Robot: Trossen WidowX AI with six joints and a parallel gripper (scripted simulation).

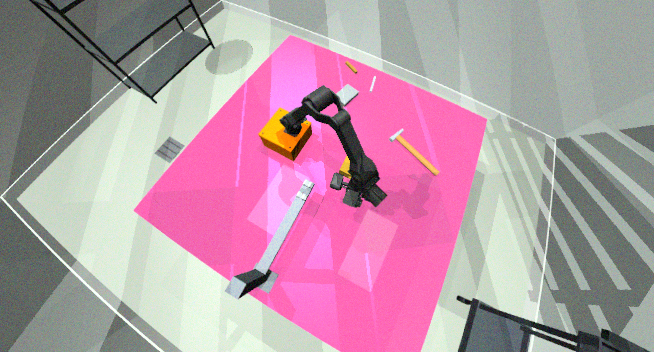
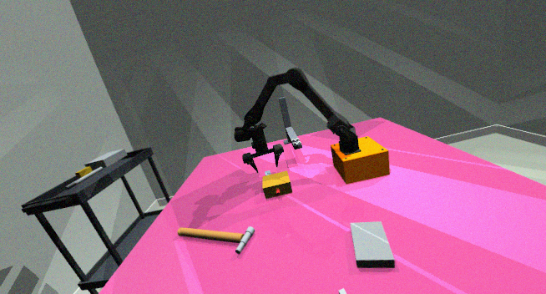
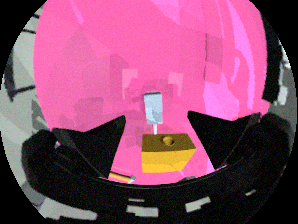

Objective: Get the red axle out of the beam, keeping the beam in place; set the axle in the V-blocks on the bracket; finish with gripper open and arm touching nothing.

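- Where the yellow beam [image 1: 345,166] [image 2: 276,179] [image 3: 167,159] rests on the tabletop [image 1: 200,204] [image 2: 417,187] [image 3: 100,50], a red end of the axle [image 2: 278,191] shows in its side face; how far the axle runs inside cannot be determined.
- End effector [image 1: 345,190] [image 2: 267,169] [image 3: 156,116]: open wide, gripping nothing, fingers pointing down above and just beside the beam.
- A pale block [image 2: 267,173] [image 3: 153,108] with a thin stem is noted close by the beam, on the side away from the red end. Whether the stem enters the beam cannot be confirmed.
- A round hole is visible in a face of the beam in the wrist view.
- Bracket [image 1: 282,229] [image 2: 293,137]: grey and long, its notched end the part nearest the beam.
- Orange base box [image 1: 275,136] [image 2: 363,168]: well apart from the beam, carrying the black arm [image 1: 350,141] [image 2: 313,97], which arches over toward the beam.
- Hammer [image 1: 417,155] [image 2: 214,235]: lying flat, apart from the beam, on the side opposite the bracket.
- Grey slab [image 1: 348,95] [image 2: 371,243]: lying flat, well apart from the beam, beyond its red-end side.
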